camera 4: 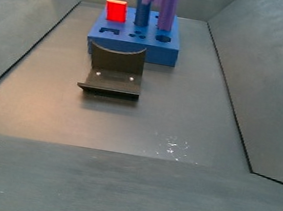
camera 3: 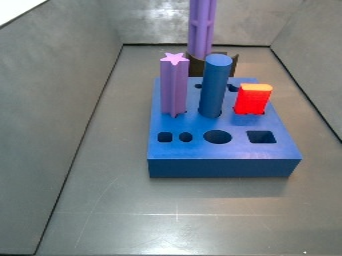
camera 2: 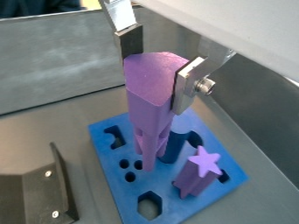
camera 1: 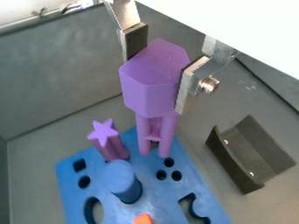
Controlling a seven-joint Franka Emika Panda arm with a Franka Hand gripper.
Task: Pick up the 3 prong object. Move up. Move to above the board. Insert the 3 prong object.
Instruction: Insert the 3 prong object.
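Slim tall purple plastic 3 prong object (camera 1: 156,87) clamped at its faceted head by the gripper (camera 1: 163,54) | prongs held just above the flat blue square board (camera 1: 82,203) | judged light, rigid, smooth; flat head faces suit the pads.

Even, soft overhead light fills my workspace, with no hard shadows. My gripper (camera 1: 166,54) sits above the board (camera 1: 103,203), its silver fingers (camera 1: 194,77) catching bright glints and slightly soft at close range. The 3 prong object (camera 2: 153,87) between them shows pale sheen on its top face. A small speckled glare marks the grey floor (camera 4: 175,144). All views are low-resolution and grainy.
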